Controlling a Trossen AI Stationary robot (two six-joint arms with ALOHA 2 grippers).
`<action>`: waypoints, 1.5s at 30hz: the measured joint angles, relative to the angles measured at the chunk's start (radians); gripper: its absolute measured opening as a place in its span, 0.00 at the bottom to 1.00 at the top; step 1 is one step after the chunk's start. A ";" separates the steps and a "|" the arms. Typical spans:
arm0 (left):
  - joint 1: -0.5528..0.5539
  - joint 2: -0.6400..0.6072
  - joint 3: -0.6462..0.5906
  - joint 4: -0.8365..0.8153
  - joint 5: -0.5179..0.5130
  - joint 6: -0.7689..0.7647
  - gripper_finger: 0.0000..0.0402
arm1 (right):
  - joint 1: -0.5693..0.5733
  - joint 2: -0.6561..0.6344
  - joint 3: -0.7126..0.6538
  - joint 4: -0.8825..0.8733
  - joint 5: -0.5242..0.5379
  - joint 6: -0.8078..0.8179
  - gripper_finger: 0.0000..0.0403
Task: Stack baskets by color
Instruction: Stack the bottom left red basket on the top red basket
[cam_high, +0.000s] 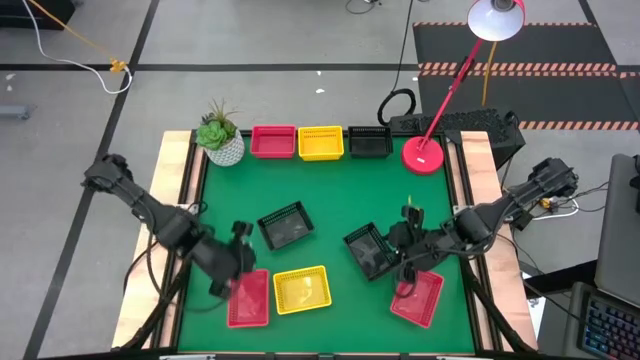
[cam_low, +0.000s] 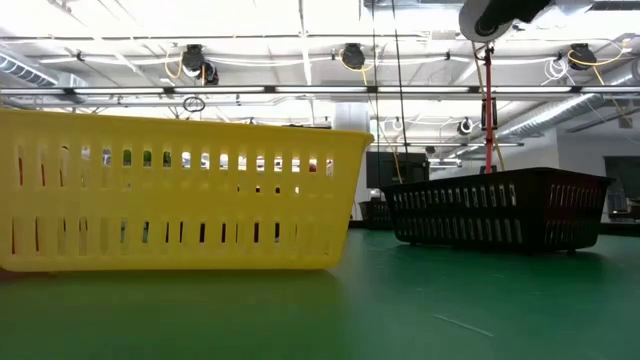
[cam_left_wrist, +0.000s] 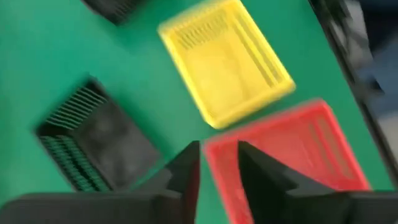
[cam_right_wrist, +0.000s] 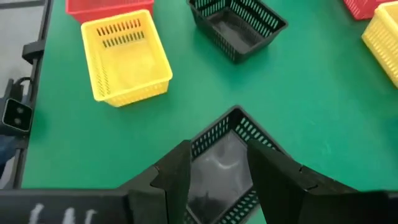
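Note:
A red basket (cam_high: 248, 298) lies flat on the green table near its left front. My left gripper (cam_high: 240, 262) hangs open above it. In the left wrist view the basket's corner (cam_left_wrist: 214, 149) shows through the gap between the fingers. A yellow basket (cam_high: 301, 289) sits right beside it. My right gripper (cam_high: 405, 243) stands open above a black basket (cam_high: 368, 250). In the low view this black basket (cam_low: 500, 210) rests on its bottom with no finger on it. A second black basket (cam_high: 285, 225) and a second red one (cam_high: 418, 297) also lie loose.
Along the far edge stand a red basket (cam_high: 273, 141), a yellow one (cam_high: 320, 142) and a black one (cam_high: 369, 142). A white plant pot (cam_high: 222, 140) is to their left and a red lamp base (cam_high: 424, 154) to their right. Bare green table lies between this row and the loose baskets.

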 joint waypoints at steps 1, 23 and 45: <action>-0.020 0.028 0.023 -0.027 0.009 -0.014 0.35 | 0.003 0.000 -0.019 0.016 0.000 0.001 0.37; -0.241 0.373 0.059 -0.202 0.162 0.322 0.49 | 0.005 0.000 -0.108 0.172 -0.003 -0.136 0.37; -0.242 0.406 -0.060 -0.066 0.169 0.423 0.15 | 0.006 0.000 -0.108 0.171 -0.002 -0.146 0.37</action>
